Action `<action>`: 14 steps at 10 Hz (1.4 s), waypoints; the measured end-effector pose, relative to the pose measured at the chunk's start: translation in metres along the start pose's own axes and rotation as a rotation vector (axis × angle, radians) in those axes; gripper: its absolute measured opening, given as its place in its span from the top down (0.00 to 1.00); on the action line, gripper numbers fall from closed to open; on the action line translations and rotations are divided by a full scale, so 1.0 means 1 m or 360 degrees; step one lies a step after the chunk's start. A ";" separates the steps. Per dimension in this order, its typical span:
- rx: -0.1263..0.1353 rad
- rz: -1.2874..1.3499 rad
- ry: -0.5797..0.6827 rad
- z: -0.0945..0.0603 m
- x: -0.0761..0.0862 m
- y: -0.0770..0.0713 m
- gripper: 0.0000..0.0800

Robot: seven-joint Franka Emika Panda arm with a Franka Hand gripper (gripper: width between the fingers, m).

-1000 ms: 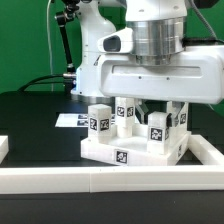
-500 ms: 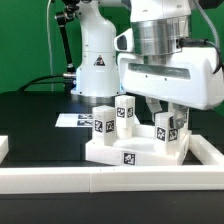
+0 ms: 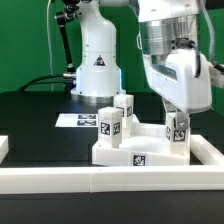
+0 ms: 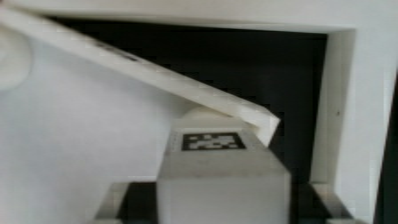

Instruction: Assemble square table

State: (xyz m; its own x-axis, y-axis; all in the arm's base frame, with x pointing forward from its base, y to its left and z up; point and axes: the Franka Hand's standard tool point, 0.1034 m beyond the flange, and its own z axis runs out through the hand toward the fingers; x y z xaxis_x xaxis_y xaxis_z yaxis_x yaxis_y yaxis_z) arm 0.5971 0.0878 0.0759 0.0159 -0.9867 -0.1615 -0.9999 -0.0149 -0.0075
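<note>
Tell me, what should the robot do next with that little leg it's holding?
Probably keep twisting the leg down into the square table's slab. The gripper grips it upright at the slab's corner, and three other legs already stand there.

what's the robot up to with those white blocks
A Panda arm is partway through putting a small square table together. The white tabletop slab lies flat on the black table, with three tagged legs standing on it. The gripper is down at a fourth leg at the slab's corner on the exterior view's right, its fingers closed around that leg.
</note>
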 end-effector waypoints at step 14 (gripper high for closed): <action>-0.0014 0.0427 -0.0076 -0.002 0.000 -0.003 0.20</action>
State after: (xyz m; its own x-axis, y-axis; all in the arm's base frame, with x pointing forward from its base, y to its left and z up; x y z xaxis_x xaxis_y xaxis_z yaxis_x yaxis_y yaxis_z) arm 0.5997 0.0876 0.0782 -0.2497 -0.9468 -0.2031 -0.9683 0.2446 0.0503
